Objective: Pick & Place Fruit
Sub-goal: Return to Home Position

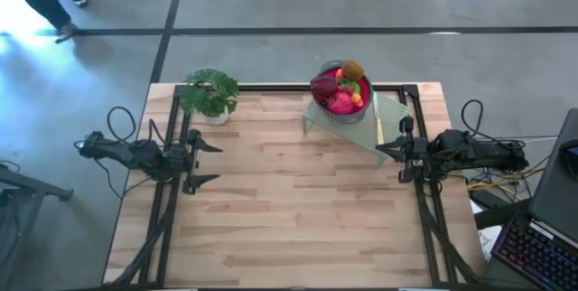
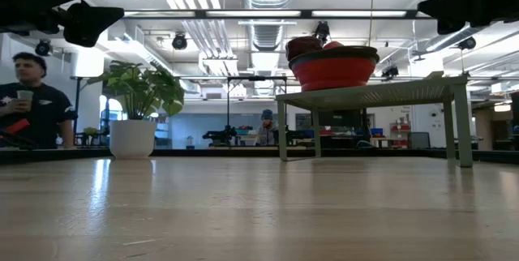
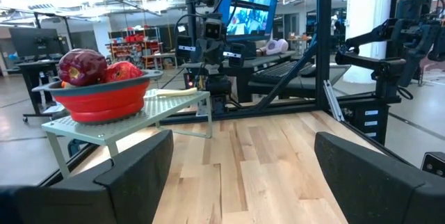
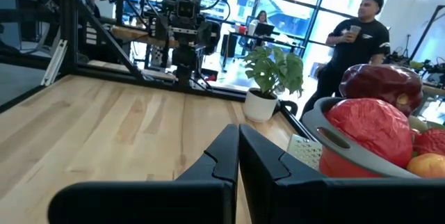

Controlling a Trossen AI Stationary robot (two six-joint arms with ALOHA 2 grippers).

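The fruit [image 1: 341,90] lies heaped in a red bowl with a grey rim [image 1: 330,110]. The bowl stands on a pale green perforated stand [image 1: 361,130] at the table's far right. The left wrist view shows a maroon fruit [image 3: 82,67] and a red one [image 3: 124,70] on top of the heap. The right wrist view shows the same heap [image 4: 375,123]. My left gripper [image 1: 217,163] hovers open at the table's left side, nothing between its fingers [image 3: 139,172]. My right gripper [image 1: 380,149] hovers shut at the right side, just near of the stand, and holds nothing [image 4: 238,140].
A potted leafy plant [image 1: 209,94] stands at the far left. A pale-handled knife [image 1: 377,125] lies on the stand beside the bowl. Black frame rails [image 1: 170,192] run along both table sides. A person [image 4: 358,36] stands beyond the table's far edge.
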